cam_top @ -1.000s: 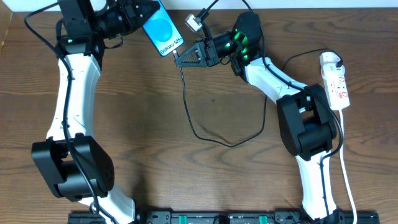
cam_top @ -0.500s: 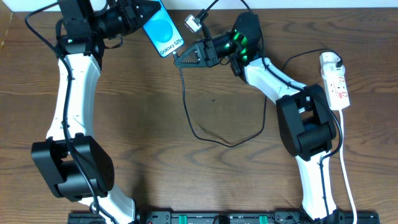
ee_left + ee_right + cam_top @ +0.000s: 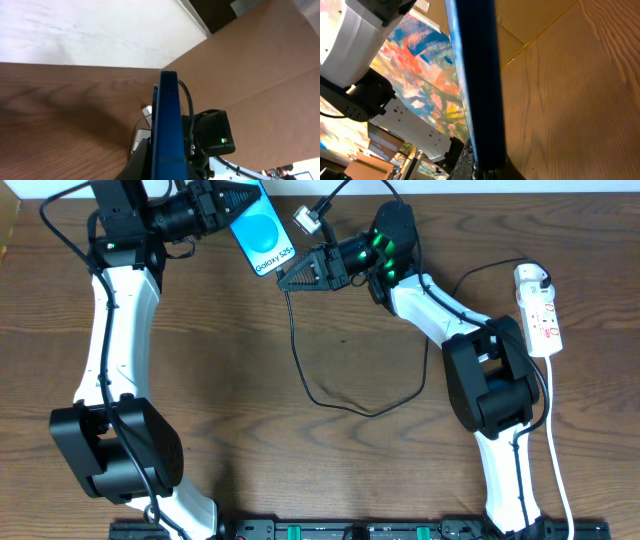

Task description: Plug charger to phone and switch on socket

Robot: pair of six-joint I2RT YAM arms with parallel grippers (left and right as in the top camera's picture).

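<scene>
- My left gripper [image 3: 232,205] is clamped on the phone [image 3: 262,230], holding it screen-up and lit.
- My right gripper [image 3: 290,277] sits just beside the phone's lower edge, jaws closed on the tip end of the charger [image 3: 370,413].
- I cannot tell whether the tip is seated in the phone.
- The cable loops across the table [image 3: 300,470] below the phone.
- The socket [image 3: 541,315] lies well to the right of the phone.

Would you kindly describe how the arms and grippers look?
The left arm and right arm have white links, bulky black joints and black cables alongside. The left gripper and right gripper are black; green lights glow at the right wrist.
</scene>
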